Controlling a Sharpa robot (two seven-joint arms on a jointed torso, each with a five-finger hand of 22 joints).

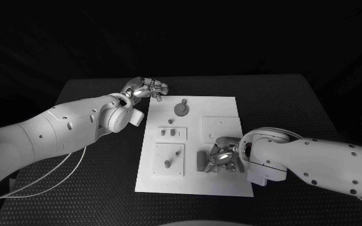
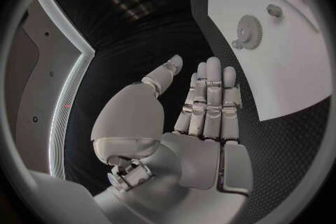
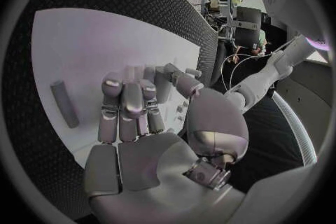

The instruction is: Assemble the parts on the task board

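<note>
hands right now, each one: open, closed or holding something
Left hand: open, fingers straight, holding nothing, beside the task board.
Right hand: open over the board, nothing held.

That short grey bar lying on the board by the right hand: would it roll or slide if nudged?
The grey bar looks rounded and lies flat on the smooth task board, so a sideways nudge would probably roll it. It looks rigid and likely light. The right hand hovers beside it, seemingly holding nothing.
</note>
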